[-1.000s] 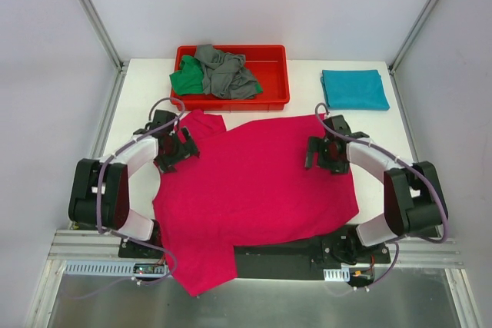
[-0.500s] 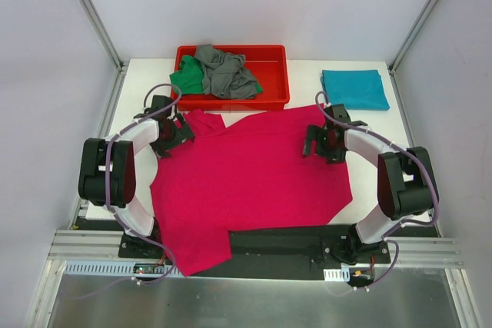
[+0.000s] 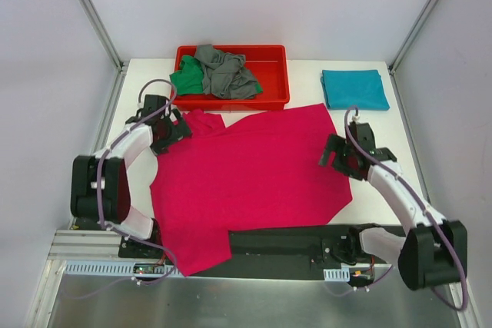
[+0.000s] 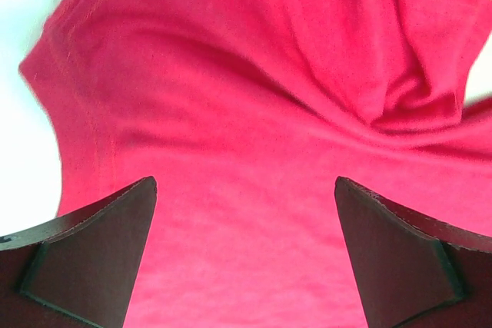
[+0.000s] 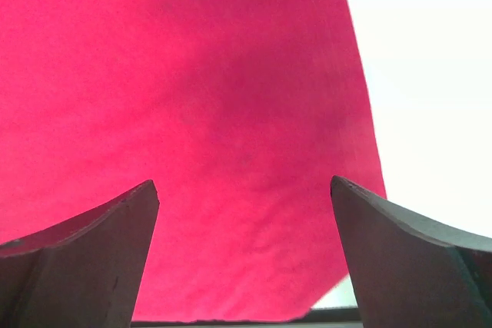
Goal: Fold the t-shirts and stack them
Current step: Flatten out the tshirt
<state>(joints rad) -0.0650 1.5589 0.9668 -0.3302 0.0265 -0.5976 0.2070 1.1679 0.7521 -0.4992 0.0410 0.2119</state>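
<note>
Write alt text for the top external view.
A magenta-pink t-shirt lies spread on a table, the left gripper and right gripper at its sides, jaws open. Behind, a red tray holds a green t-shirt and a grey t-shirt; a teal t-shirt lies folded.

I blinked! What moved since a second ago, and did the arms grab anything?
The right gripper slid to the right edge of the pink shirt; the left gripper edged toward its sleeve. Both stayed open, grabbing nothing. The teal shirt and red tray stayed put.

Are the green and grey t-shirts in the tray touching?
Touching. Top external view: the grey t-shirt lies bunched against the green t-shirt inside the red tray.
</note>
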